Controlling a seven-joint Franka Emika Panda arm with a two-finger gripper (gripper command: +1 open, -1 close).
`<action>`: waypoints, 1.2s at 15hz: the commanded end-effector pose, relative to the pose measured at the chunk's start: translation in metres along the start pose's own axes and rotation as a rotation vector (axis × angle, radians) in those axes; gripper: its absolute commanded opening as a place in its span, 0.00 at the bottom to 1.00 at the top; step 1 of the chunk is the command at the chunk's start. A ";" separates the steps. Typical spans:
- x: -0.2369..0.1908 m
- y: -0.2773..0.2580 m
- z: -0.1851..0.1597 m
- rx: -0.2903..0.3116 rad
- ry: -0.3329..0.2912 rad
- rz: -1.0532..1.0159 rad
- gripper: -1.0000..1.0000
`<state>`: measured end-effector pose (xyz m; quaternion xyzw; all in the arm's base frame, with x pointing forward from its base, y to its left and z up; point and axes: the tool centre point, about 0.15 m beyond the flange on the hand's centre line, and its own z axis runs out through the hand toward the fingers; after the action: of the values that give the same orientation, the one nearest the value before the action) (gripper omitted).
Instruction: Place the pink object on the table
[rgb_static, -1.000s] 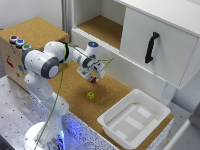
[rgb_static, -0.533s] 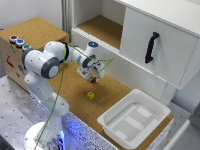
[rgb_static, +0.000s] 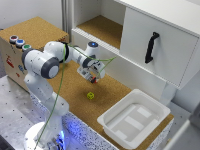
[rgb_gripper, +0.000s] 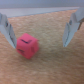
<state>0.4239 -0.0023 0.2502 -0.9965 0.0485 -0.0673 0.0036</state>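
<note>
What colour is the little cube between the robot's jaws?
Pink, with dark markings: the pink cube shows best in the wrist view.

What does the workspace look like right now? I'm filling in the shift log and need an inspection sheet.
Surface: brown cork table, bare around the arm.
Job's things: pink object lies on the cork between the open fingers, touching neither; just below the fingertips in the exterior view.
Clutter: yellow-green cube on the table near the gripper; white tray at the exterior view's right, nothing seen in it.
Grippers: gripper open, low over the table.
Cables: green cable runs from the wrist down to the arm's base.
Surroundings: white cabinet with black handle behind; box with coloured buttons at the exterior view's left.
</note>
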 end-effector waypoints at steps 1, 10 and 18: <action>-0.048 0.072 -0.020 -0.057 0.015 0.005 1.00; -0.052 0.075 -0.021 -0.054 0.004 -0.016 1.00; -0.052 0.075 -0.021 -0.054 0.004 -0.016 1.00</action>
<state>0.3726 -0.0661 0.2643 -0.9971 0.0510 -0.0541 -0.0179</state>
